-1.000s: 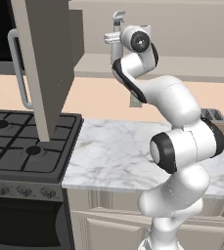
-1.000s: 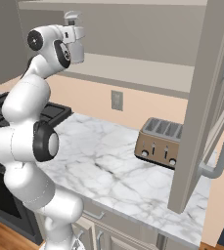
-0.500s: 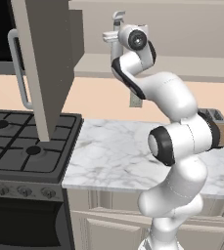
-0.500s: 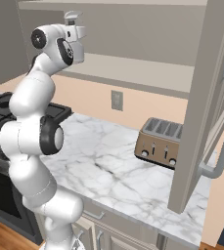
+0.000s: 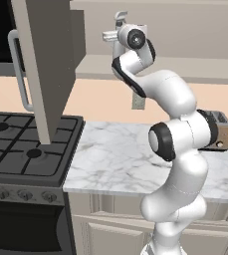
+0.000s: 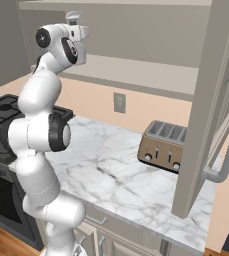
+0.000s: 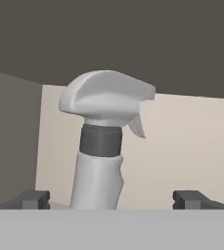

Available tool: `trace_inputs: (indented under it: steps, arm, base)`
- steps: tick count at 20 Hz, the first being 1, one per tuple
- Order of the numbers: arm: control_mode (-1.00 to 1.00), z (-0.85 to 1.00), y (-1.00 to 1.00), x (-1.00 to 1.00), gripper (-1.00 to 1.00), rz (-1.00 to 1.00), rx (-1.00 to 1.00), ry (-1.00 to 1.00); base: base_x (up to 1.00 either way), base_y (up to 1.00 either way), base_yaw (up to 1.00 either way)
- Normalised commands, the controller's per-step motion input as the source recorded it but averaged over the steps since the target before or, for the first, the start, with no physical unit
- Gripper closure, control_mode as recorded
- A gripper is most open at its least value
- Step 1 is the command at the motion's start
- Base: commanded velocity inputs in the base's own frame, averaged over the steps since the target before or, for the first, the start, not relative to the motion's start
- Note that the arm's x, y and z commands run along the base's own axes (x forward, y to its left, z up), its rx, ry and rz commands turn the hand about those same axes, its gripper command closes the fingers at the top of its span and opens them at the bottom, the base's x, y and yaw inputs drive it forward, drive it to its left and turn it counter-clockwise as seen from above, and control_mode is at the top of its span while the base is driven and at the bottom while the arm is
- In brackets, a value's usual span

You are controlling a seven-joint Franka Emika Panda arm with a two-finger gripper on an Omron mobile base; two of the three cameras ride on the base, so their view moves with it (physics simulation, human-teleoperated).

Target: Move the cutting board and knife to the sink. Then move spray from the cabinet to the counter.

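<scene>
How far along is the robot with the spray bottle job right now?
No cutting board or knife lies on the counter, so that part may be finished. In hand: the open gripper is up in the cabinet, its fingers either side of the spray, not closed. Left: grasp it, set it on the counter.

The white marble desk [image 6: 111, 170] with grey veins sits above cream panelled base cabinets, just beside the black gas stove [image 5: 16, 149]. A copper-brown four-slot toaster [image 6: 164, 145] stands on the desk near the back wall. Higher up, the beige shelf [image 6: 136, 70] of the open taupe wall cabinet carries the grey spray bottle [image 7: 101, 151], which stands upright on it, trigger nozzle pointing right in the hand view.
</scene>
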Motion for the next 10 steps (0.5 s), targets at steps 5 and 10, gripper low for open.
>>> trace_inputs:
  steps: [5, 10]
  arm:
    - [-1.00, 0.00, 0.08, 0.31, -1.00, 0.00, 0.00, 0.00]
    - [-1.00, -0.01, 0.10, 0.25, -1.00, 0.00, 0.00, 0.00]
  base:
    - [0.00, 0.00, 0.00]
    - [0.00, 0.00, 0.00]
